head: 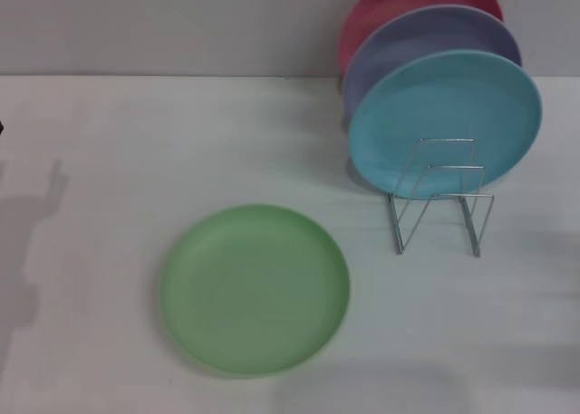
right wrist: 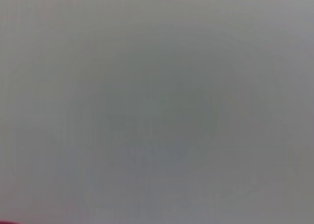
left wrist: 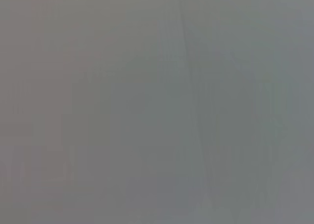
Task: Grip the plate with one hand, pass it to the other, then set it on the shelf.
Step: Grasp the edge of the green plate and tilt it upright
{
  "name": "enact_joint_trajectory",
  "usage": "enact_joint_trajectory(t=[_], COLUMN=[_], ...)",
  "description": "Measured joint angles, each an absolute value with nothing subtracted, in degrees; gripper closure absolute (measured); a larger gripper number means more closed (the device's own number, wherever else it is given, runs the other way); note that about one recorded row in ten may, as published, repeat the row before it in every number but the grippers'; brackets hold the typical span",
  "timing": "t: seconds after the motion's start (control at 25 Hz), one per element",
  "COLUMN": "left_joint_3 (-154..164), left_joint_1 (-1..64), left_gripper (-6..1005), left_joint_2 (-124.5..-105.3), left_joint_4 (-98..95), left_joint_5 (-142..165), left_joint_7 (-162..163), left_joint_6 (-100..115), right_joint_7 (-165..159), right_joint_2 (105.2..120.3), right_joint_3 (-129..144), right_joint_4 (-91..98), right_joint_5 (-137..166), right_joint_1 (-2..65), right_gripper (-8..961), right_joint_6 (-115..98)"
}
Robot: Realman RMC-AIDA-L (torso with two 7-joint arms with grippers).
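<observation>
The light green plate (head: 256, 289) lies flat on the white table (head: 109, 160), in front of centre. The silver wire shelf (head: 439, 197) stands at the right, its front loops empty. Three plates stand upright in it: sky-blue (head: 444, 120) in front, lavender (head: 426, 43) behind it, pink (head: 399, 2) at the back. Neither gripper shows in the head view; only an arm's shadow falls on the table at the left. Both wrist views show only a plain grey surface.
A grey wall (head: 181, 24) runs along the table's far edge. The table stretches bare to the left of the green plate and between it and the shelf.
</observation>
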State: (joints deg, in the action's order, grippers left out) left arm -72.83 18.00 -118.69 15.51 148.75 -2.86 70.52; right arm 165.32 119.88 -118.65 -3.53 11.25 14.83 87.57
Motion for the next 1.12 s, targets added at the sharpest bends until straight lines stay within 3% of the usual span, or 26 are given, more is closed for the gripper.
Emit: enact_joint_trajectory(t=[0.36,0.52,0.8,0.96,1.0,1.12], left_joint_3=[-72.03,-69.89,-72.32,-76.23,-79.89,-82.03], left_joint_1=[18.18,17.28,9.24,6.68,6.27,6.92], left_gripper=[203,212,227,236,238,244], left_joint_2=[-118.62,-117.31,-110.16,-109.71,-110.29,-111.01], left_joint_4=[15.54,21.57,58.3,72.41,82.37,87.19], left_joint_5=[149.43,152.16,157.26,158.51,158.4,158.12], left_joint_7=[-2.61,-1.91,-0.4,-0.4,-0.99,-2.01], left_joint_6=[71.15,65.01,23.59,4.29,-12.87,-23.48], right_joint_7=[165.32,165.19,164.93,164.92,164.93,164.94], right_joint_2=[119.88,119.88,119.73,119.71,119.71,119.68], right_joint_3=[-118.65,-118.65,-118.66,-118.65,-118.64,-118.73], right_joint_4=[-3.4,-3.47,-3.72,-3.7,-3.71,-3.75], right_joint_5=[11.25,11.25,11.25,11.25,11.25,11.25], right_joint_1=[14.86,15.26,15.73,15.73,15.73,15.95], right_gripper=[127,128,128,128,128,128], right_joint_6=[87.32,87.28,87.63,87.27,87.26,87.12])
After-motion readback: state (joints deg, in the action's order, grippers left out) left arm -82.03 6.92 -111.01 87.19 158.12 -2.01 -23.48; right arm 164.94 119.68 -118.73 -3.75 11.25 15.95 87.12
